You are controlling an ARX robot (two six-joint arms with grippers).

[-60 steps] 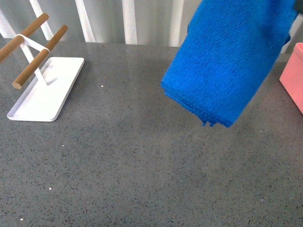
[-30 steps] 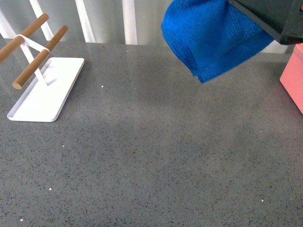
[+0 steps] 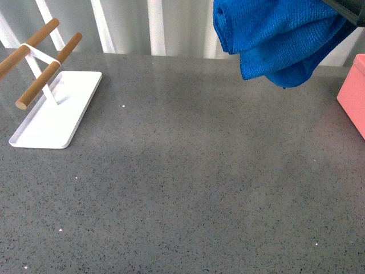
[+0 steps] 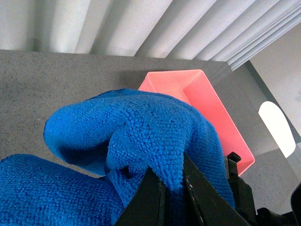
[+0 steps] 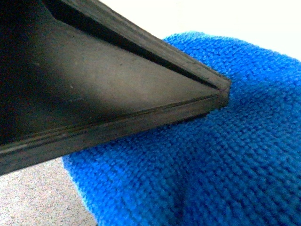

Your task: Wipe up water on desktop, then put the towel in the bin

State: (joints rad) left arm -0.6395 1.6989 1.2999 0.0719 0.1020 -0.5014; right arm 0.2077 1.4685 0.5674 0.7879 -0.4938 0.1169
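towel (image 3: 279, 40) now higher, swung nearer the bin (image 3: 355, 91) — drop looks next | desktop (image 3: 182, 188) looks dry | left gripper (image 4: 173, 186) clamped on towel | right gripper (image 5: 117, 89) — can't tell

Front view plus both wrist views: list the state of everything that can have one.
towel: bunched, held above the desktop.
left claw: shut on the towel.
right claw: against the towel; grip unclear.
bin: open-topped, visible inside empty.
white rack: upright, wooden bars bare.
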